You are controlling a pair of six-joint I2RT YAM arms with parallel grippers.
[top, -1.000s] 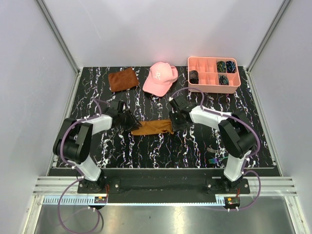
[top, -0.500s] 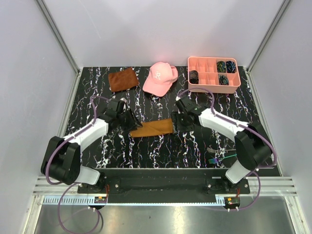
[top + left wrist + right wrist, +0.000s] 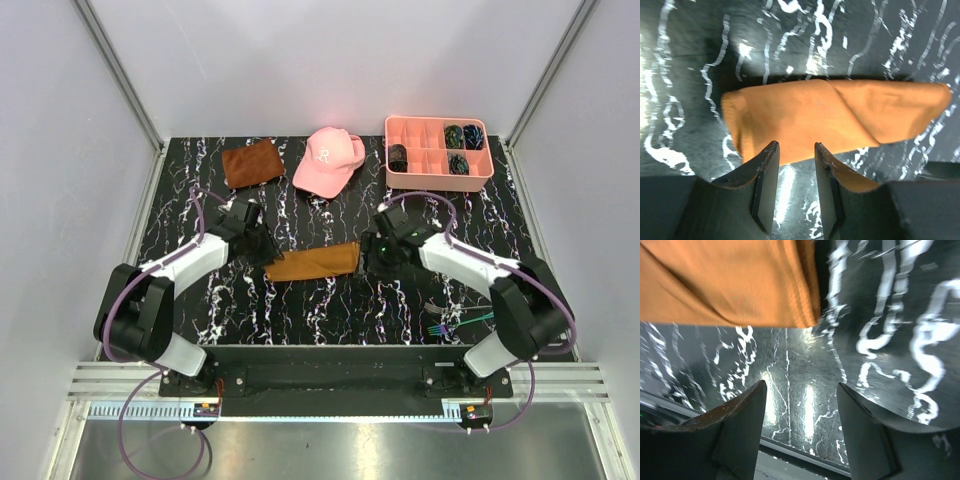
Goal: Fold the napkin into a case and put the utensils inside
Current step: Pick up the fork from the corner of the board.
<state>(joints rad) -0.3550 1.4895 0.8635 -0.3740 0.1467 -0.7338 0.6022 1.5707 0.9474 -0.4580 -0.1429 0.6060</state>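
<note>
Black table [image 3: 330, 310] | pink tray [image 3: 438, 182]: dark items [image 3: 459, 163] inside | case [image 3: 312, 262] flat

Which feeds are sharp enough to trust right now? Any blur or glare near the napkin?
Top external: sharp, evenly lit, napkin clear. Left wrist: napkin in focus, glare patches on the table near its left end. Right wrist: table veins smeared by blur, bright glare streaks between the fingers.

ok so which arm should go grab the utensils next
Right. The utensils lie near the right arm's base, across the folded case from the left gripper. The right gripper is open, empty and just off the case's end.
</note>
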